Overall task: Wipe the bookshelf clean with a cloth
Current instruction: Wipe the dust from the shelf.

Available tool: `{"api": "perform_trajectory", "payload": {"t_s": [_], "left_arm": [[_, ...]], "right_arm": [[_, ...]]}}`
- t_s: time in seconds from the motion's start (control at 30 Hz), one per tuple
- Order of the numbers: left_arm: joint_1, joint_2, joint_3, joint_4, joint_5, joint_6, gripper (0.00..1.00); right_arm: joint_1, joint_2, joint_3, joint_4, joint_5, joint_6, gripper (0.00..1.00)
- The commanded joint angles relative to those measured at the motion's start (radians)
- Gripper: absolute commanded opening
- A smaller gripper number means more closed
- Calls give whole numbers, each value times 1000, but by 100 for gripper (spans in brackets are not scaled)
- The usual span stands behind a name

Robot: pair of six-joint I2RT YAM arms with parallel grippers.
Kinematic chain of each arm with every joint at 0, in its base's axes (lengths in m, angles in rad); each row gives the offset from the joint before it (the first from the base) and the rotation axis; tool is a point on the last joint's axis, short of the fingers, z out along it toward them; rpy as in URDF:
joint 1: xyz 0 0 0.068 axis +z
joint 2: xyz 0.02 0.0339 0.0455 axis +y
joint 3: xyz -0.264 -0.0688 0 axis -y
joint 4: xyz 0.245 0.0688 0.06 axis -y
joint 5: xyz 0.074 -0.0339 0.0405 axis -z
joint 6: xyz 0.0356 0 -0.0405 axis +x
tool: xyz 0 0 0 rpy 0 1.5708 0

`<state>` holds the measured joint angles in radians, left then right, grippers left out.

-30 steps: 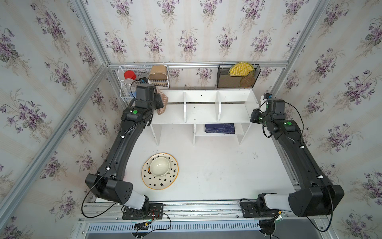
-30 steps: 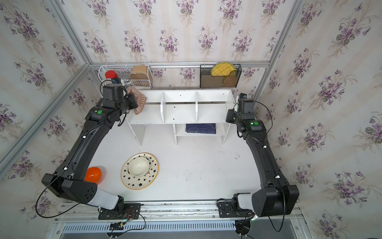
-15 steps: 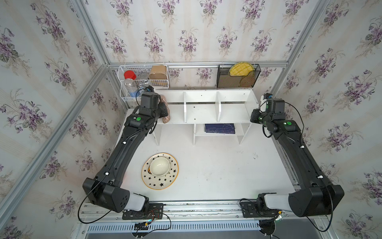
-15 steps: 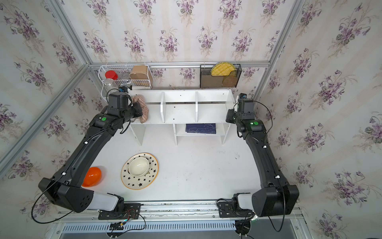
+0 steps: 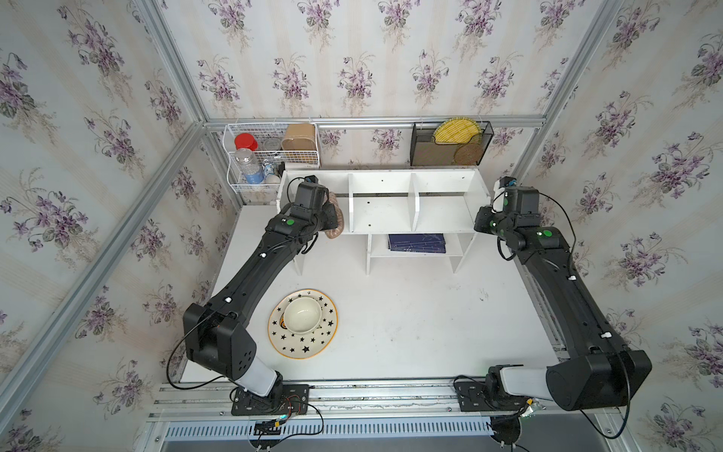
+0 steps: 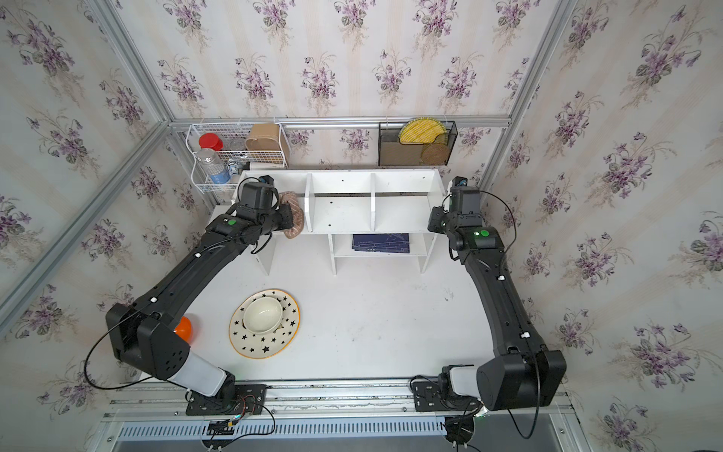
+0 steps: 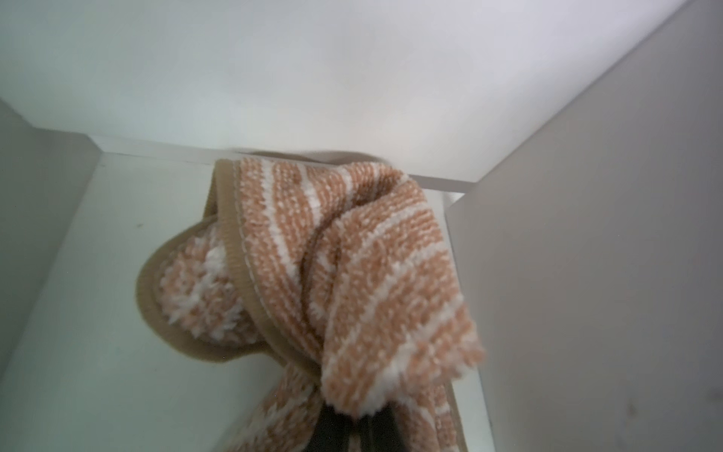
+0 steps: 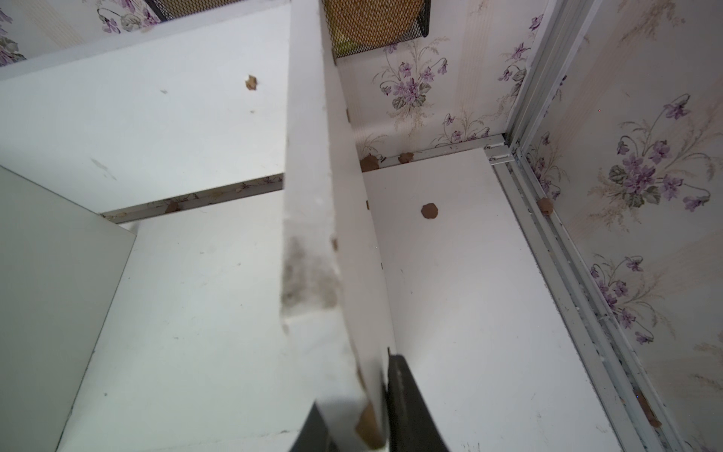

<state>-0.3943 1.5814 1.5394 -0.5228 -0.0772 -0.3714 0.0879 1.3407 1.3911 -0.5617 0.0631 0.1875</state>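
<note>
At the front, a round star-patterned plate [image 5: 309, 346] carries a cream bowl [image 5: 302, 315]. Behind it, the left gripper [image 7: 360, 430] clamps the striped tan-pink terry cloth [image 7: 352, 274] inside the left compartment of the white wooden bookshelf [image 5: 442, 215]. The right gripper [image 8: 360, 422] pinches the shelf's right end panel.

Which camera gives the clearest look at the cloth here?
The left wrist view: the cloth takes up the lower middle of the frame, stripes and hem sharp, bunched in the left gripper inside the bookshelf. Both top views show only a small tan fold beside the wrist. The right wrist view does not show it.
</note>
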Motion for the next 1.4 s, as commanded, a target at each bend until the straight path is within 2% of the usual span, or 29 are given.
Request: {"api": "perform_trajectory", "payload": {"t_s": [0.0, 0.07, 0.2, 0.37, 0.5, 0.63, 0.97, 1.13, 1.23, 1.37], "left_arm": [[-5, 6, 2, 19, 40, -4, 0], [-2, 10, 2, 5, 28, 11, 0], [31, -12, -3, -53, -66, 2, 0], [123, -72, -35, -75, -38, -7, 0], [137, -78, -25, -86, -14, 20, 0], [127, -55, -25, -52, 77, 9, 0], [52, 10, 28, 2, 172, -7, 0], [49, -11, 61, -46, 63, -3, 0], [46, -36, 114, -58, 71, 2, 0], [12, -36, 258, -100, 71, 44, 0]], "right_arm": [[-4, 9, 2, -11, 40, 84, 0], [-4, 13, 7, -12, 39, 84, 0], [-4, 14, 9, -14, 41, 82, 0], [-5, 14, 13, -14, 38, 81, 0], [-4, 17, 8, -12, 37, 84, 0], [-5, 17, 9, -11, 33, 87, 0], [-4, 15, 15, -22, 36, 86, 0], [-4, 11, 9, -17, 36, 89, 0], [-4, 8, 4, -13, 36, 89, 0], [-4, 8, -3, -8, 26, 92, 0]]}}
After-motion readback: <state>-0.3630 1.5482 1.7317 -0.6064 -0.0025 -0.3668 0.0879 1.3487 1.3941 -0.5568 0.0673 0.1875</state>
